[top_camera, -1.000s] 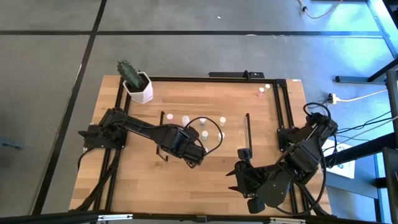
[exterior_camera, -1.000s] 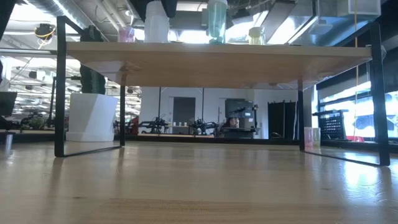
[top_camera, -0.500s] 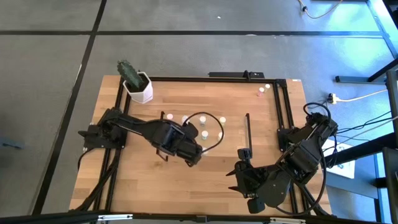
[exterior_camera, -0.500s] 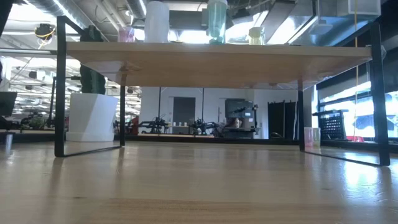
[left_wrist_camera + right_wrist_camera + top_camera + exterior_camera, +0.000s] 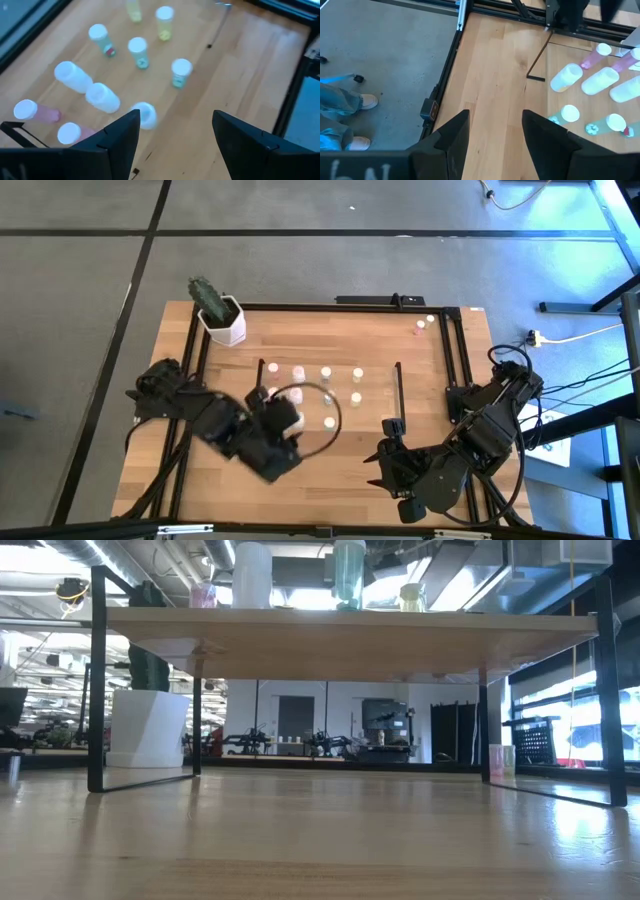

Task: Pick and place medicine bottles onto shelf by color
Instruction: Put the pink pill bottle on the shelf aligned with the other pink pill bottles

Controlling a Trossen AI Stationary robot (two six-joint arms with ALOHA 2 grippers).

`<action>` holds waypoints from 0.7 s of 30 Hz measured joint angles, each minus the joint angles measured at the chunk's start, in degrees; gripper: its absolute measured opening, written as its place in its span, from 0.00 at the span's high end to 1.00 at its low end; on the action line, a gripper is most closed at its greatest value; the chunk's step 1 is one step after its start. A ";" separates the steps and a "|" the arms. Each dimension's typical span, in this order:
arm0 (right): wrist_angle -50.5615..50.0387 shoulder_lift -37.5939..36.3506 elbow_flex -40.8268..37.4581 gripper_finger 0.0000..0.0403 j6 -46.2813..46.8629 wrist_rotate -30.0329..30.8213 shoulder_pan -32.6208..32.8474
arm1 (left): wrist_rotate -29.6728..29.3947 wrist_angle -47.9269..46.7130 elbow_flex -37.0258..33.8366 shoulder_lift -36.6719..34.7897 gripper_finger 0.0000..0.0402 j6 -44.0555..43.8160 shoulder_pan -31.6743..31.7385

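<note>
Bottles (image 5: 325, 373) stand on the shelf (image 5: 375, 395) at the centre of the high view: pink ones toward its left end, pale green in the middle, yellow toward the right (two more sit off in the table's upper right corner). The left gripper (image 5: 175, 132) hangs above the shelf's lower left, fingers spread, nothing between them. The right gripper (image 5: 492, 132) waits at lower right, also spread and empty. A cactus pot (image 5: 222, 320) sits upper left.
</note>
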 joint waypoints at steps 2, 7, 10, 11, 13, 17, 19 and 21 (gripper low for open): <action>0.03 0.00 0.00 0.55 0.00 0.00 -0.02 | -2.00 0.25 -0.02 0.01 0.40 -0.06 -2.35; 0.06 0.00 0.00 0.55 0.01 0.00 -0.02 | -8.05 0.37 -0.07 0.33 0.40 -4.36 -7.38; 0.10 0.00 0.00 0.55 0.01 0.00 -0.02 | -10.97 0.38 -0.07 0.33 0.40 -7.52 -10.04; 0.10 0.00 0.00 0.55 -0.01 0.00 -0.02 | -11.81 0.39 -0.07 0.33 0.40 -8.69 -10.91; 0.16 0.00 0.00 0.55 -0.03 0.02 -0.02 | -13.62 0.42 -0.07 0.33 0.40 -10.16 -12.42; 0.26 0.00 0.00 0.55 -0.03 0.02 -0.28 | -15.77 0.48 -0.07 0.33 0.40 -10.45 -15.19; 0.82 0.00 0.00 0.55 0.37 0.01 -0.48 | -18.09 0.50 -0.07 0.33 0.40 -10.75 -16.40; 0.80 0.00 0.00 0.55 0.67 0.21 -0.53 | -20.23 0.50 -0.07 0.33 0.40 -11.75 -17.37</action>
